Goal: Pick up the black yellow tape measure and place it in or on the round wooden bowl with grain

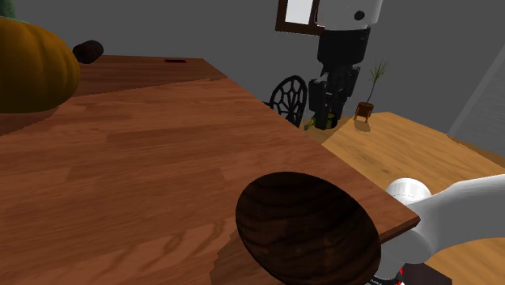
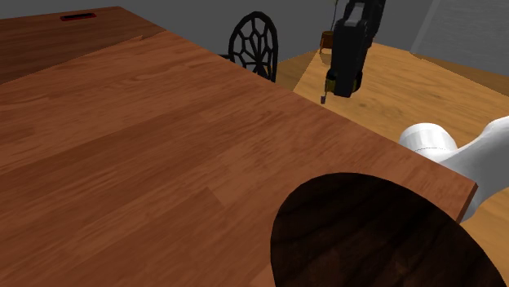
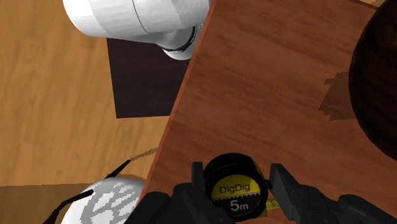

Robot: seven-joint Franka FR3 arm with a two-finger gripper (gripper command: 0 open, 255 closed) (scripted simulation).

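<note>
My black gripper [image 1: 327,116] hangs in the air above the table's edge, shut on the black and yellow tape measure [image 3: 235,189]. In the wrist view its fingers [image 3: 284,188] clasp the round case on both sides, and the yellow label reads 5m. A bit of yellow from the tape measure [image 2: 330,82] shows at the gripper [image 2: 342,80] in the second exterior view. The round dark wooden bowl [image 1: 307,227] stands empty on the table's near corner, apart from the gripper and lower than it. The bowl [image 2: 377,237] fills the second exterior view's lower right; the bowl [image 3: 375,79] also lies nearer than the gripper.
The brown wooden table [image 1: 146,154] stretches toward the shoulder view's left. An orange pumpkin [image 1: 31,66] and a dark lump [image 1: 87,51] sit at its far side, with a small flat dark thing [image 2: 77,16]. A black wire chair [image 1: 288,97] and a potted plant [image 1: 368,105] stand past the edge.
</note>
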